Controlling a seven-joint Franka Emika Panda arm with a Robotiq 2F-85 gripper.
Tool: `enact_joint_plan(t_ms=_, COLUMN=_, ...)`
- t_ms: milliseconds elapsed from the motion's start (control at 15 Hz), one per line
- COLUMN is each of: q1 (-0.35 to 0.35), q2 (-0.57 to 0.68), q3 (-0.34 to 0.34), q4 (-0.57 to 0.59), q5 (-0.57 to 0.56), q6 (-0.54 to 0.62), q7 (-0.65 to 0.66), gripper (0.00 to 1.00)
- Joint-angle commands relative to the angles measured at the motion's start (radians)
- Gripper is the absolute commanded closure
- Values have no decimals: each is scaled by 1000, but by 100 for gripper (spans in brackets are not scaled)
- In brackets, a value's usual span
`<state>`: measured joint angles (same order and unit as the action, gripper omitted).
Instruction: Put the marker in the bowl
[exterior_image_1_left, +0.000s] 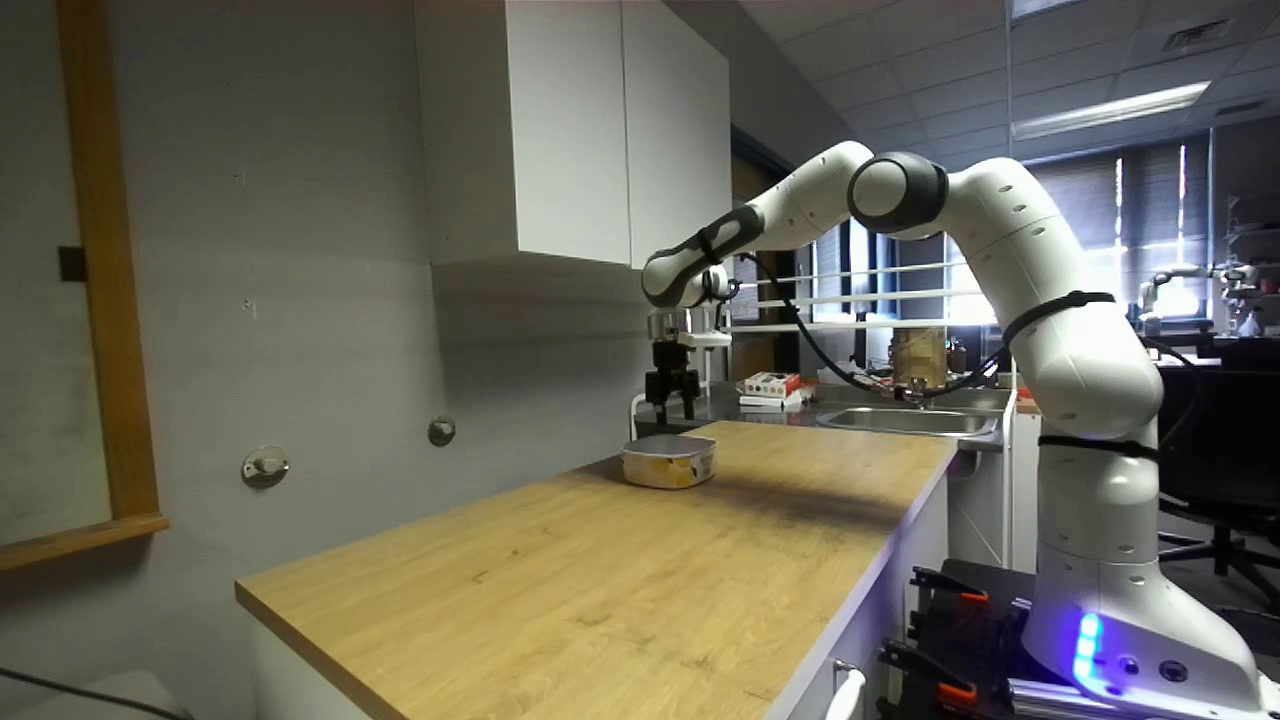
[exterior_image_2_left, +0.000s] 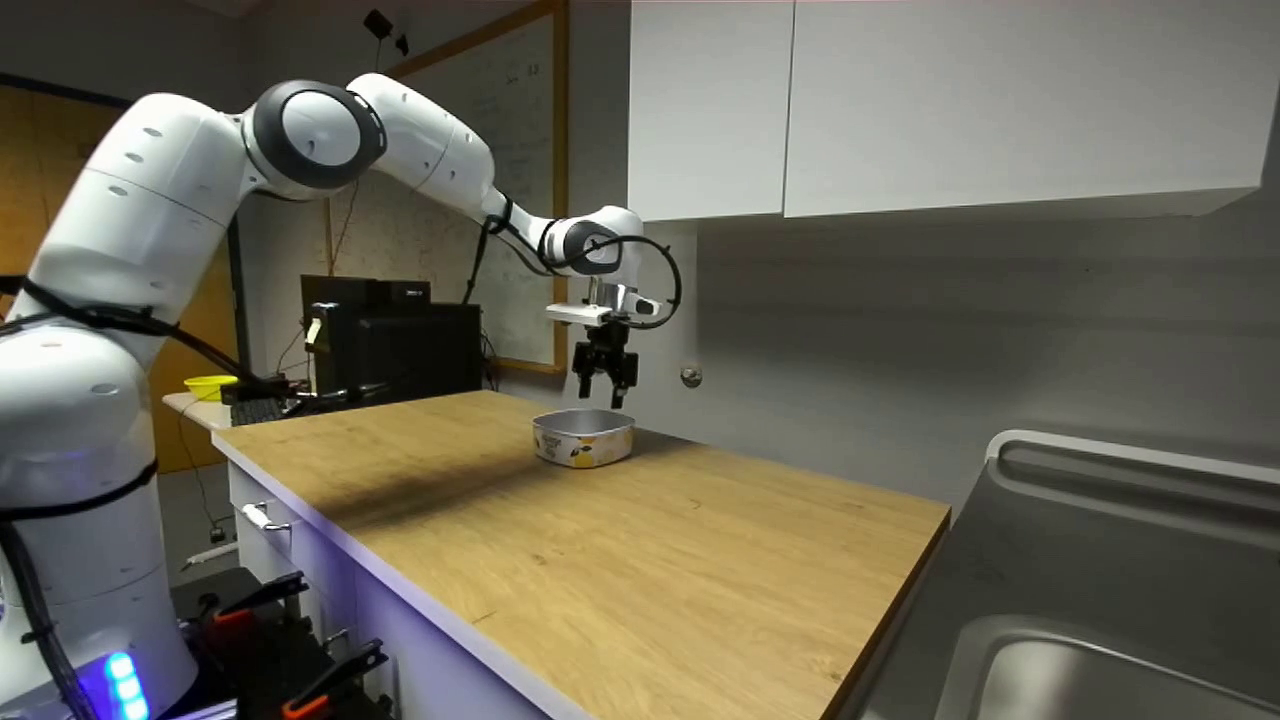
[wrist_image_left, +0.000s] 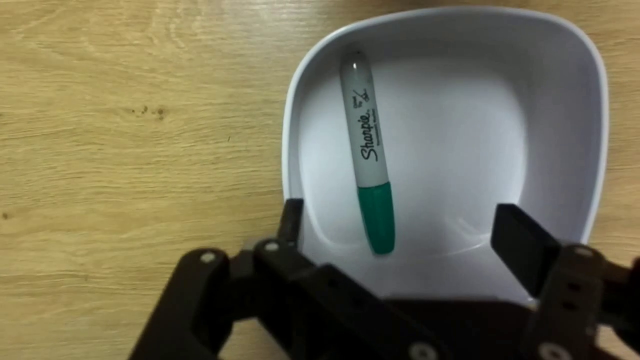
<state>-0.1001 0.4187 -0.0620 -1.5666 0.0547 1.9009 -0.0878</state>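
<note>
Claw (wrist_image_left: 398, 210) is released: fingers (wrist_image_left: 522, 247) spread well apart, above the bowl (wrist_image_left: 450, 140). Marker (wrist_image_left: 369, 150) lies in the bowl, near one side wall, slightly slanted, cap end toward the claw. Grey barrel, green cap. "Sharpie" in black reads fine; smaller print around it is too fuzzy for me. Bowl: squarish, rounded corners, pale inside. Outer wall in both exterior views shows yellow fruit-like artwork plus, in an exterior view, small lettering I can't read. It stands upright on the wood-grain surface (exterior_image_1_left: 560, 590), close to the wall-side edge, between that edge's two corners. White arm (exterior_image_1_left: 1040, 255) extends over the opposite long edge; base just outside it, blue lights (exterior_image_1_left: 1087, 645) lit. Beyond one short edge: metal counter (exterior_image_2_left: 1150, 560) with sink (exterior_image_1_left: 905, 420), and a red-and-white box (exterior_image_1_left: 772, 384), print unreadable. Above the wall-side edge: white cupboards (exterior_image_2_left: 940, 105) on the grey wall (exterior_image_2_left: 830, 370), two door fronts visible. Beyond the other short edge: black equipment (exterior_image_2_left: 400, 340), a yellow dish (exterior_image_2_left: 208, 388) on a pale desk (exterior_image_2_left: 203, 411), then a wood-framed whiteboard (exterior_image_2_left: 525, 160) at the back, marks on it too faint to read. Farthest: bright windows (exterior_image_1_left: 1150, 200) with blinds past the sink-side edge.
</note>
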Motion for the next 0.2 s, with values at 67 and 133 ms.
enact_joint_plan(t_ms=67, q1=-6, q2=-49, q3=12, q4=-36, q5=14, q6=-6, q7=-14, gripper=0)
enact_joint_plan(t_ms=133, q1=-8, q2=-59, q3=13, q4=-44, q5=23, q6=-4, q7=-14, gripper=0)
